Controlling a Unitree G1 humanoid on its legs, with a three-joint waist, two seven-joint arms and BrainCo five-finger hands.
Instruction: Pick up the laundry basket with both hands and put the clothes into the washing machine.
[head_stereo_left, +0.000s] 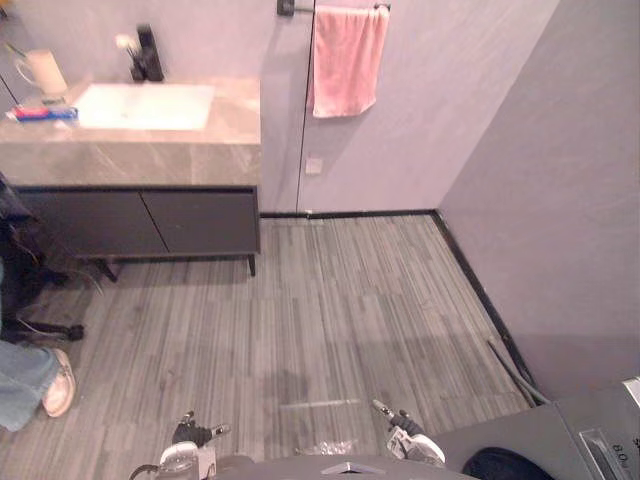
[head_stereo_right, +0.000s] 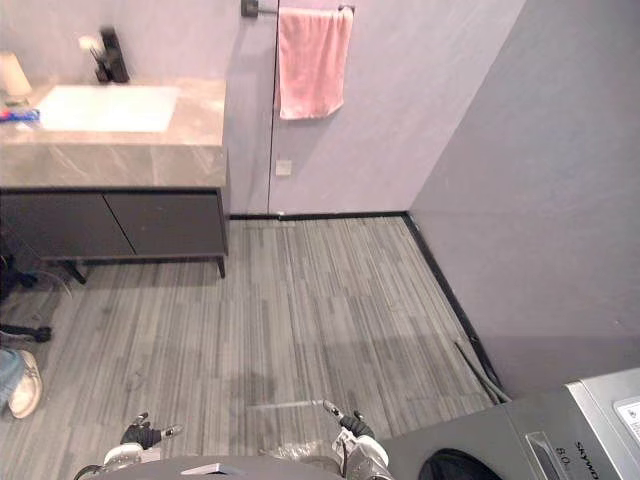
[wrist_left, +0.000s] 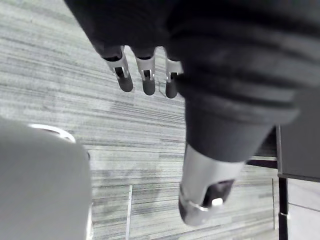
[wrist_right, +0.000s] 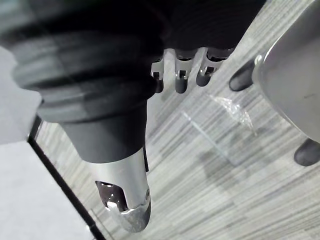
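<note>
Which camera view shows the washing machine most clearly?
The right eye view: the washing machine shows its grey top, control panel and the dark round door at the lower right. The left eye view catches less of it, at the corner. In the right wrist view, a grey surface at one edge may be it; I cannot tell.

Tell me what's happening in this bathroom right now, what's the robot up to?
The robot stands on the striped floor with both hands low and holding nothing: the left hand and the right hand hang with fingers relaxed over bare floor. The washing machine sits at its lower right, by the wall. A pink towel hangs on the wall beside the sink counter. A person's shoe shows on the left.
</note>
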